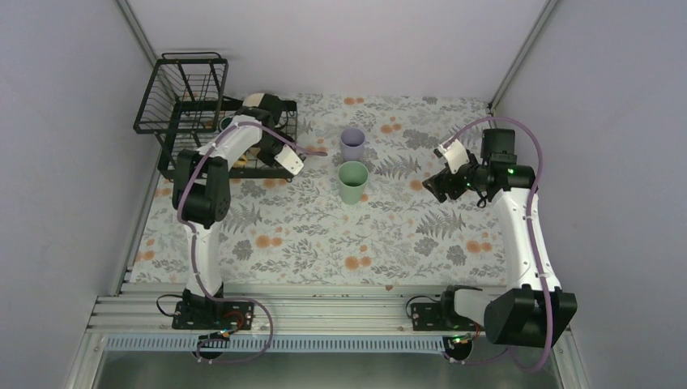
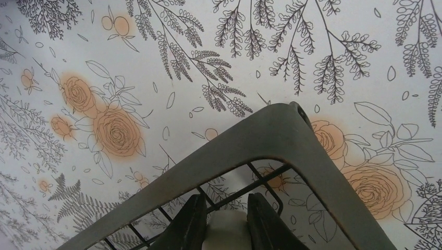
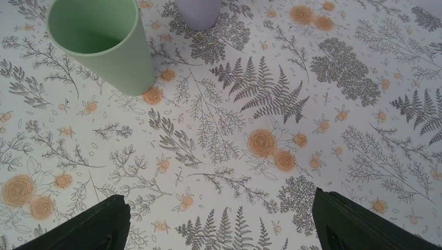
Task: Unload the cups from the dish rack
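The black wire dish rack [image 1: 182, 109] stands at the far left. My left gripper [image 1: 263, 158] reaches into its near right end and is shut on a cream mug [image 2: 228, 229], of which only a small part shows between the fingers [image 2: 190, 225]. The rack's rim corner [image 2: 271, 135] lies just ahead of it. A lavender cup [image 1: 352, 143] and a mint-green cup [image 1: 353, 181] stand upright on the table mid-field. My right gripper [image 1: 440, 185] hovers open and empty to their right. In the right wrist view the mint cup [image 3: 99, 44] and lavender cup [image 3: 198, 13] are ahead, to the left.
A dark green cup rim [image 1: 228, 123] shows inside the rack behind my left arm. The rack's raised basket tier [image 1: 190, 77] stands at the back left. Grey walls close in left, right and behind. The floral tablecloth [image 1: 324, 243] covers the table.
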You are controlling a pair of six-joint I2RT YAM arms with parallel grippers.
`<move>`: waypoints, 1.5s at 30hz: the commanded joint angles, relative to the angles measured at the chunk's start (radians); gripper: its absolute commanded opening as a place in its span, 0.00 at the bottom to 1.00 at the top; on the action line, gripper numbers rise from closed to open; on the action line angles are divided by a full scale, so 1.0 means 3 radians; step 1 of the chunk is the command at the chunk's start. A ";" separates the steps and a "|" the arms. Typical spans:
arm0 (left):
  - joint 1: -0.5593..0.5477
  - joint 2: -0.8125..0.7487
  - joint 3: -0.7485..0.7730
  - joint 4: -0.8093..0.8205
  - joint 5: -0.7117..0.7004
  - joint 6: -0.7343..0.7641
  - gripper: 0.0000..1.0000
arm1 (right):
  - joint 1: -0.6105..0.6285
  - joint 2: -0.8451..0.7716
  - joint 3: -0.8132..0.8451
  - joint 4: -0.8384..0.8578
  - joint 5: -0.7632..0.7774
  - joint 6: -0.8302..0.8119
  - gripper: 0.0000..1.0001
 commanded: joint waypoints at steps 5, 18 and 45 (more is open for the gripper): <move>-0.0019 0.0112 0.0160 -0.0264 -0.0093 -0.0110 0.02 | 0.0030 0.0005 0.0026 0.0022 -0.0043 -0.0002 0.91; -0.0024 0.0090 0.1253 -0.0946 0.0036 -0.0376 0.02 | 0.0029 0.0008 0.0102 0.0105 -0.0199 0.0074 0.91; 0.0299 -0.0501 0.1399 0.0105 0.1855 -0.1909 0.02 | 0.0507 0.1255 0.0973 0.1100 -0.1978 0.0604 0.98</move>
